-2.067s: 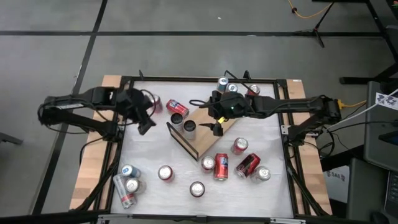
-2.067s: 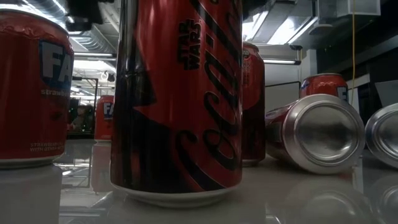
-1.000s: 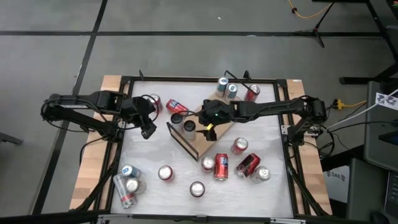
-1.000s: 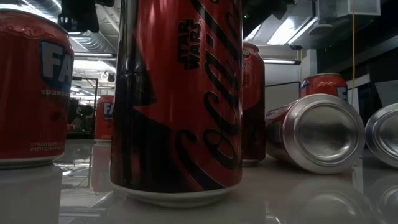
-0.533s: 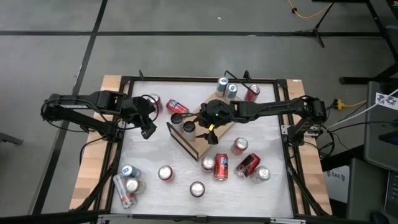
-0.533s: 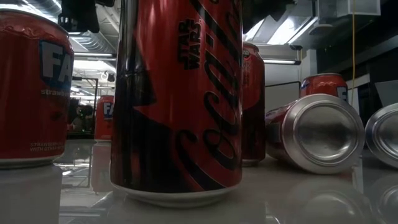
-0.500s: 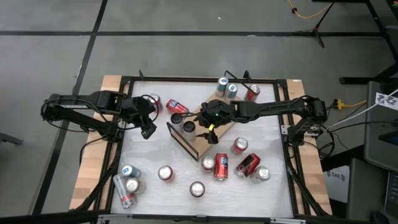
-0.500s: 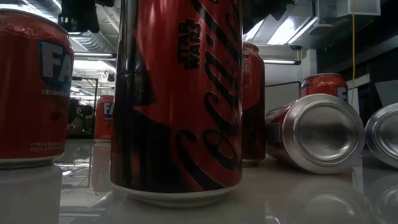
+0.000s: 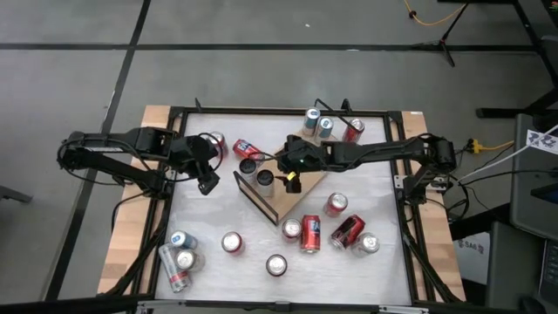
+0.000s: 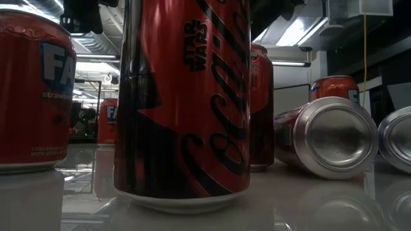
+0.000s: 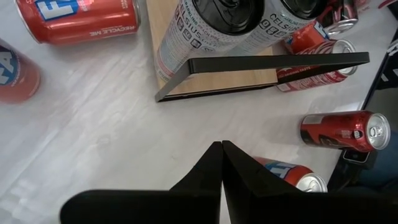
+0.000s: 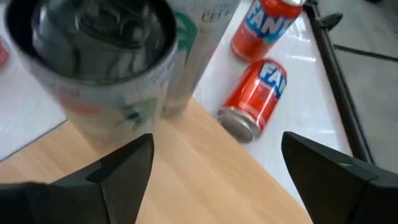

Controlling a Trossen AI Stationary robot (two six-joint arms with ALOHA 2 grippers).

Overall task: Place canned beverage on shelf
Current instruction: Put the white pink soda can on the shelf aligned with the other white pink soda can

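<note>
Over the light-wood shelf [image 9: 301, 179], the right gripper [image 9: 290, 177] hovers with fingers spread wide, just beside two upright silver cans [image 12: 99, 68] standing on the board. Well apart, the left gripper [image 11: 222, 163] waits above the white tabletop [image 9: 375, 205], fingers pressed together.

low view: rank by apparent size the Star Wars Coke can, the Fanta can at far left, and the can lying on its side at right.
1. Star Wars Coke can
2. Fanta can
3. lying can
Apparent size only; the Coke can is nearest the camera.
</note>
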